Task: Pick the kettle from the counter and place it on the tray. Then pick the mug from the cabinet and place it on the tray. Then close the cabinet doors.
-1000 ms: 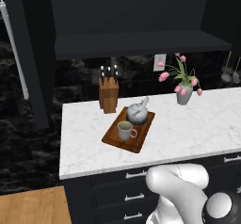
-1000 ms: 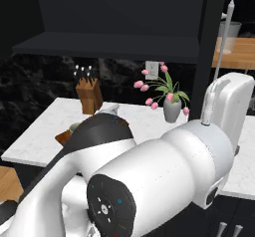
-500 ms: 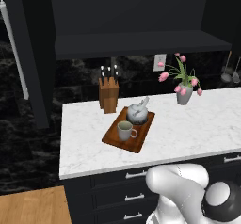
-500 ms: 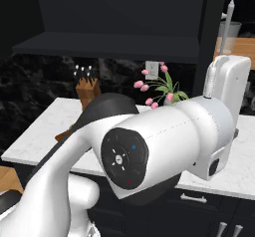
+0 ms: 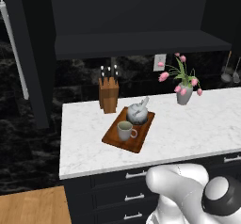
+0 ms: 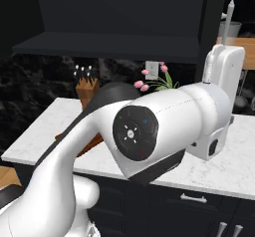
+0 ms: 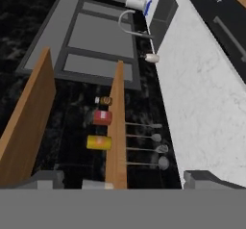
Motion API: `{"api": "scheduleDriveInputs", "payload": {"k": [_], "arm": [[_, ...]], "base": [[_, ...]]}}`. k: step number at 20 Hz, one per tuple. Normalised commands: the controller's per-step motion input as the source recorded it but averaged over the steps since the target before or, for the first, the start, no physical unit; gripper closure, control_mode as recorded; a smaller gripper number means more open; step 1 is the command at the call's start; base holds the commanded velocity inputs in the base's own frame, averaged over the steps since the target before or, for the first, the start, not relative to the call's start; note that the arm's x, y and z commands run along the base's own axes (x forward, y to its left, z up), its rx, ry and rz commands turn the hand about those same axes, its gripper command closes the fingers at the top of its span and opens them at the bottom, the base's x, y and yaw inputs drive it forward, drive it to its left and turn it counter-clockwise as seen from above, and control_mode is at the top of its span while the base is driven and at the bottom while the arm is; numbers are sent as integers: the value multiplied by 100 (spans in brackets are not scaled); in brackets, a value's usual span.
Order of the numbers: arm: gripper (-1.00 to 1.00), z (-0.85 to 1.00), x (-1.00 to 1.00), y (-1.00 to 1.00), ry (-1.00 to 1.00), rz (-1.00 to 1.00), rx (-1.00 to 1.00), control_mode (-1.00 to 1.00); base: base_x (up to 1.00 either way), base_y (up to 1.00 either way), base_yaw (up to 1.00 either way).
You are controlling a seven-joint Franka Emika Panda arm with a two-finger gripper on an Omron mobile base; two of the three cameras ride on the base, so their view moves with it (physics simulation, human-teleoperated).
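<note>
Gripper point(image 7: 117, 181) wide open, empty — facing wood shelves point(image 7: 116, 127), a window and white counter point(image 7: 202, 108). Kettle point(image 5: 138, 113) and mug point(image 5: 125, 131) on tray point(image 5: 139, 140), away from it — cabinet point(image 5: 141, 39) open.

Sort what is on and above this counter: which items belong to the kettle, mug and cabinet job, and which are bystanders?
Job:
kettle on the tray
mug on the tray
counter
cabinet, door open

Bystanders:
knife block
vase of pink flowers
wall outlet
</note>
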Motion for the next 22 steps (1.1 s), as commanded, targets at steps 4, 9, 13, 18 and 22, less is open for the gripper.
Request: {"api": "scheduleDriveInputs", "payload": {"k": [4,9,13,18,22], "arm": [[-100,0,30,0,0,10,0,-100],[-100,-1,19,3,0,13,0,-100],[-100,0,20,5,0,12,0,-100],[-100,0,18,1,0,11,0,-100],[-100,0,13,0,0,10,0,-100]], "base": [[0,0,0],[0,0,0],[0,0,0],[0,0,0],[0,0,0]]}}
